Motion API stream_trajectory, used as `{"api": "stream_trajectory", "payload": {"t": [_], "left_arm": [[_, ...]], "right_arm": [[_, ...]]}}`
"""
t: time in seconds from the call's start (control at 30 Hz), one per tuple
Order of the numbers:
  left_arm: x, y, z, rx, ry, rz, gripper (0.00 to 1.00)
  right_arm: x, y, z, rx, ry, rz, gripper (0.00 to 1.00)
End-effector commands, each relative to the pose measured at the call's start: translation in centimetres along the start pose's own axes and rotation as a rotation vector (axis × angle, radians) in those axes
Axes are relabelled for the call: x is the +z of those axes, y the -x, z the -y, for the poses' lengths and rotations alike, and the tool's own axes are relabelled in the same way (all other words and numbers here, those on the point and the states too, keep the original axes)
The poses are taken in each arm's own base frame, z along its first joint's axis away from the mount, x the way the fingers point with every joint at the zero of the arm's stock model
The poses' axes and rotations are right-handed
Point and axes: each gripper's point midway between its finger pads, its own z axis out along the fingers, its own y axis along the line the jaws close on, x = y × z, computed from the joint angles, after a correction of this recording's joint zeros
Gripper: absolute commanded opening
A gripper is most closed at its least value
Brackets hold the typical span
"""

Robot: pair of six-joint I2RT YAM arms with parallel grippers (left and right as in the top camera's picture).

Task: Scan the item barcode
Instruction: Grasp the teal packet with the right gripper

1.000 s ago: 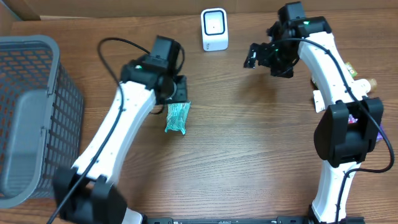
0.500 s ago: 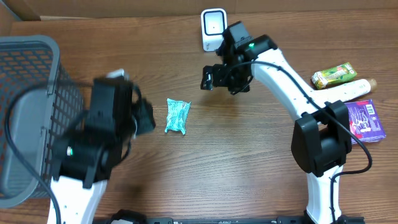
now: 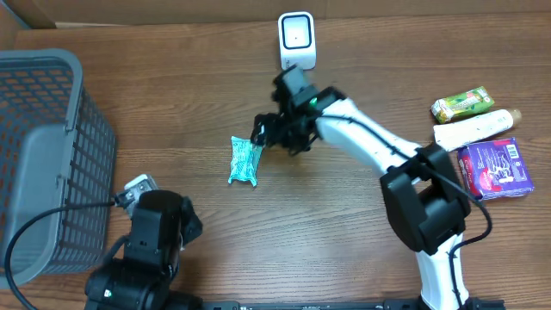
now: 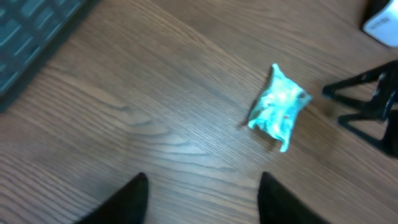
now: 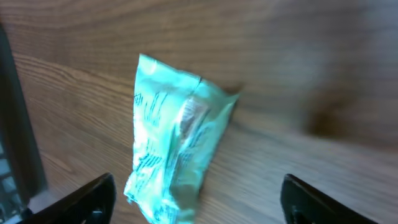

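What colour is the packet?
The packet is mint green with darker print; best in right wrist view.

One teal packet [image 3: 245, 161], one white scanner [image 3: 296, 40], one grey basket [image 3: 86, 146], one green bar [image 3: 461, 104], one tube [image 3: 476, 127], one purple pack [image 3: 492, 169].

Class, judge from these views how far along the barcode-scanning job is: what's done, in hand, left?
Done: little that shows; the teal packet lies on the table, apart from the scanner. In hand: the right gripper hovers open beside the packet, not gripping; the left gripper is open, empty, farther off. Left: grasp the packet, lift it, present its barcode to the scanner.
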Motion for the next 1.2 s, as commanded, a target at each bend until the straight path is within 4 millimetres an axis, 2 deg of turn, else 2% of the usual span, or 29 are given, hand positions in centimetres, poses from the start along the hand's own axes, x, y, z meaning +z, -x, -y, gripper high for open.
{"api": "stream_trajectory", "payload": {"t": [0.0, 0.23, 0.43, 0.63, 0.73, 0.77, 0.8, 0.83, 0.93, 1.0, 1.1, 1.17], "left_arm": [[0.8, -0.2, -1.3, -0.024, 0.06, 0.026, 0.39], [2.7, -3.3, -2.1, -0.002, 0.071, -0.072, 0.38], [2.1, -3.8, -2.7, -0.024, 0.016, -0.022, 0.41], [1.0, -3.2, -2.6, -0.055, -0.055, 0.048, 0.49], [1.0, -3.2, -2.6, -0.055, -0.054, 0.048, 0.6], [1.0, -3.2, -2.6, -0.055, -0.054, 0.049, 0.7], [1.0, -3.2, -2.6, -0.056, -0.055, 0.049, 0.93], [1.0, -3.1, -2.6, -0.056, -0.056, 0.051, 1.0], [1.0, -3.1, -2.6, -0.056, -0.057, 0.052, 0.99], [1.0, -3.1, -2.6, -0.056, -0.057, 0.052, 1.0], [1.0, -3.1, -2.6, -0.056, -0.057, 0.052, 0.99], [1.0, -3.1, -2.6, -0.056, -0.057, 0.051, 1.0]], "right_arm": [[0.8, -1.3, -0.8, 0.098, 0.007, 0.001, 0.8], [2.7, -3.0, -1.8, 0.072, 0.012, -0.003, 0.78], [3.3, -3.1, -1.8, 0.077, -0.029, 0.031, 0.68], [4.5, -3.7, -0.6, 0.157, -0.073, 0.073, 0.43], [5.1, -4.1, 0.0, 0.19, -0.069, 0.075, 0.32], [5.2, -4.1, 0.1, 0.192, -0.068, 0.077, 0.3], [5.3, -4.2, 0.2, 0.191, -0.066, 0.077, 0.26], [5.4, -4.3, 0.3, 0.191, -0.067, 0.078, 0.23], [5.4, -4.1, 0.6, 0.182, -0.07, 0.078, 0.05], [5.1, -3.6, 1.0, 0.168, -0.071, 0.083, 0.04], [3.5, -1.9, 1.1, -0.007, -0.044, 0.075, 0.04], [2.3, -0.9, 1.9, -0.138, -0.069, 0.071, 0.06]]}}
